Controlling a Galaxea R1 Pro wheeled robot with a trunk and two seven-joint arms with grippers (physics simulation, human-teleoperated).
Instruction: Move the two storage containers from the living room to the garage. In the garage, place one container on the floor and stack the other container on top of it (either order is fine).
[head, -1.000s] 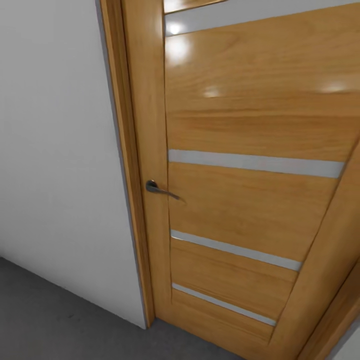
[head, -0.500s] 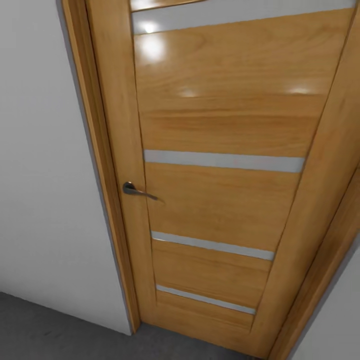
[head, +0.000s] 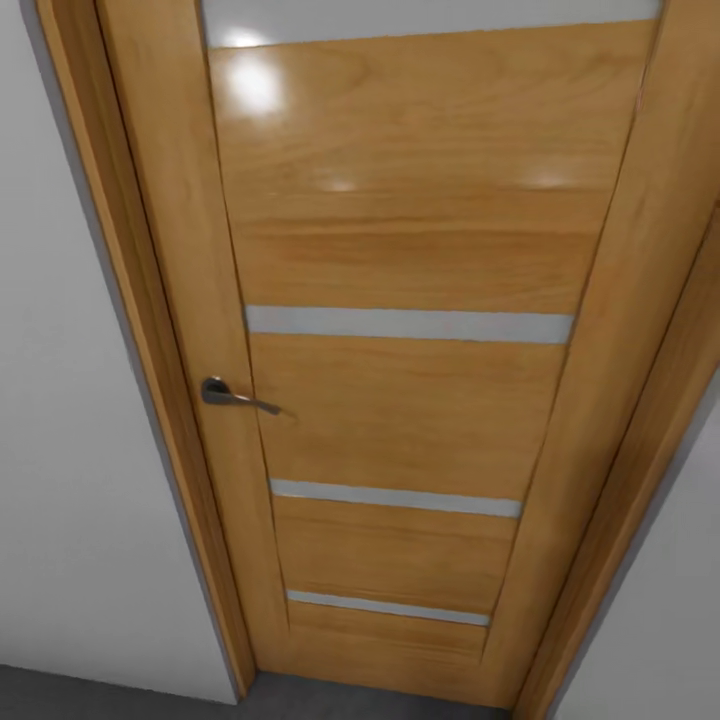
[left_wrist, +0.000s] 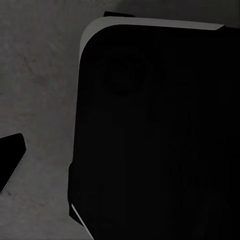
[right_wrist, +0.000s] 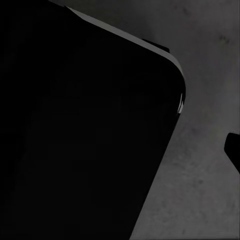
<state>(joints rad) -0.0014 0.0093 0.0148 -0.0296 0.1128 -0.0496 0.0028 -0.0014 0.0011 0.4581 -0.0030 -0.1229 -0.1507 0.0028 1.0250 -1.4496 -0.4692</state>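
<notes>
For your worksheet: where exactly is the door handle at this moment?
In the head view, the door handle sits on the left edge of the wooden door, beside the door frame, between the door's upper and middle pale stripes.

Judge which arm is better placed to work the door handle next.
Left, tentatively. The handle sits at the left edge of the closed wooden door in the head view, the robot's left arm side. Both wrist views look down at dark grey floor, so neither arm is raised.
</notes>
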